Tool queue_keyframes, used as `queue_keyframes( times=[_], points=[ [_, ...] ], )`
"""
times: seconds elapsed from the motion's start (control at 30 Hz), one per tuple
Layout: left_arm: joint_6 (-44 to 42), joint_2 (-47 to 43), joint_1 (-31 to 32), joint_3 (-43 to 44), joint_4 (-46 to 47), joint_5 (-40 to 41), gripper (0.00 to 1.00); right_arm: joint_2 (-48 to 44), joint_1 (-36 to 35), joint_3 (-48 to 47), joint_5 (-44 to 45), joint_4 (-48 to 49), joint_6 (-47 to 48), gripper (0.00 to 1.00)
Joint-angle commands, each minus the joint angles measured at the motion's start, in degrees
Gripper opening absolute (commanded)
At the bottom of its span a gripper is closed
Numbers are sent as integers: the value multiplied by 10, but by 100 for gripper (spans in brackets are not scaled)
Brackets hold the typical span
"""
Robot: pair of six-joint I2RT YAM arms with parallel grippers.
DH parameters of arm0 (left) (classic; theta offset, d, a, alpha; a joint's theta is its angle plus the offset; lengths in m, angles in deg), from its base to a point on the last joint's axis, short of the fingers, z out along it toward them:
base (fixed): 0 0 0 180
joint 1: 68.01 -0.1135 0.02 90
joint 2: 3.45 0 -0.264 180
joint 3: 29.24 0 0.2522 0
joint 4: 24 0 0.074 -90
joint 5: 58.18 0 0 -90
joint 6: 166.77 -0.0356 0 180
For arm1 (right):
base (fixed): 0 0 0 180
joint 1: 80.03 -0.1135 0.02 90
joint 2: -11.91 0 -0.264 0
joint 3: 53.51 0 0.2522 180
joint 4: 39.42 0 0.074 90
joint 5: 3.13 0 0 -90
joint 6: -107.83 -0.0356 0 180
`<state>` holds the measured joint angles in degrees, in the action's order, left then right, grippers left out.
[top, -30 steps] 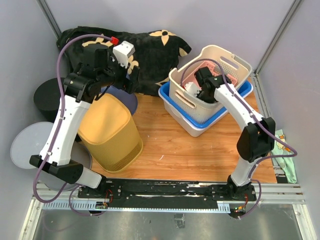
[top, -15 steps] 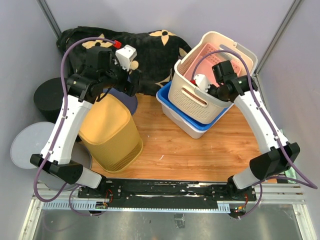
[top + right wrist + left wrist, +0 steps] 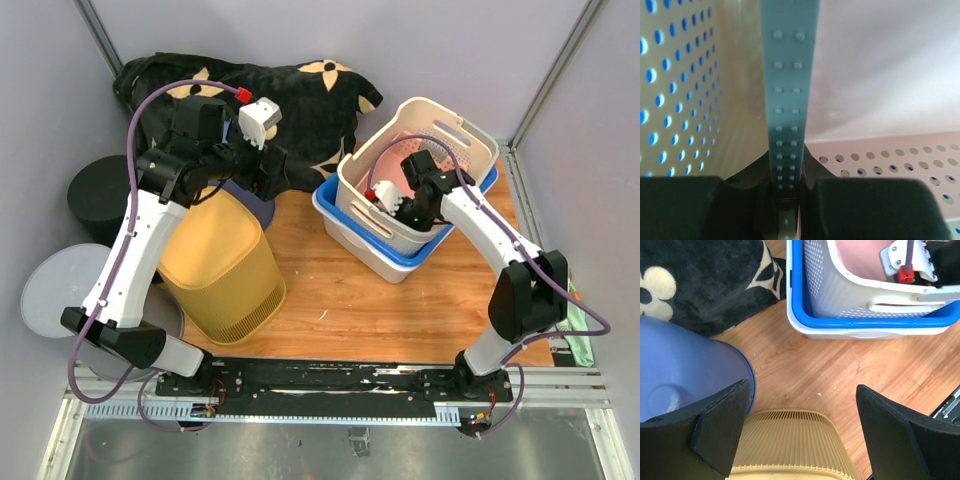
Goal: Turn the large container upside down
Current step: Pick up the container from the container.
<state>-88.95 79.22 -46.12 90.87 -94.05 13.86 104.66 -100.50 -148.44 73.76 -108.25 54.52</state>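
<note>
At the far right of the table (image 3: 340, 290), the large cream basket (image 3: 468, 130) sits nested in a blue-rimmed tub (image 3: 345, 215). My right claw (image 3: 785, 185) reaches into the basket from above, pinching something that shows as a thin strip between my fingers. My left claw (image 3: 800, 395) hangs spread wide, well apart from the basket, above a yellow bin (image 3: 220, 265) and a purple bucket (image 3: 685, 375).
</note>
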Motion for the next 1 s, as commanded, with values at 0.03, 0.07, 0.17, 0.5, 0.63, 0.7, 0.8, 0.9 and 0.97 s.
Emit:
queue_keyframes(
  times=[0.03, 0.07, 0.17, 0.5, 0.63, 0.7, 0.8, 0.9, 0.97],
  points=[
    [-7, -12, 1, -4, 1, -20, 90, 38, -3, -55, 69, -4, -41, 1],
    [-7, -14, 2, -6, 2, -21, 90, 42, -5, -65, 75, -4, -50, 1],
    [-8, -18, 2, -14, 2, -26, 90, 50, -9, -83, 112, 11, -85, 1],
    [-12, -32, 1, -34, 3, -38, 90, 42, 31, -109, -94, -10, -171, 1],
    [-11, -30, 1, -35, 3, -36, 90, 43, 43, -134, -93, -33, -173, 1],
    [-10, -27, 2, -32, 3, -36, 90, 42, 59, -145, -121, -37, -180, 1],
    [-11, -25, 1, -31, 2, -36, 90, 28, 72, -153, -132, -35, -171, 0],
    [-14, -29, 1, -39, 3, -35, 90, -1, 79, -154, -137, -14, -160, 1],
    [-17, -34, 2, -47, 3, -28, 90, -22, 81, -163, -134, 0, -148, 0]
  ],
)
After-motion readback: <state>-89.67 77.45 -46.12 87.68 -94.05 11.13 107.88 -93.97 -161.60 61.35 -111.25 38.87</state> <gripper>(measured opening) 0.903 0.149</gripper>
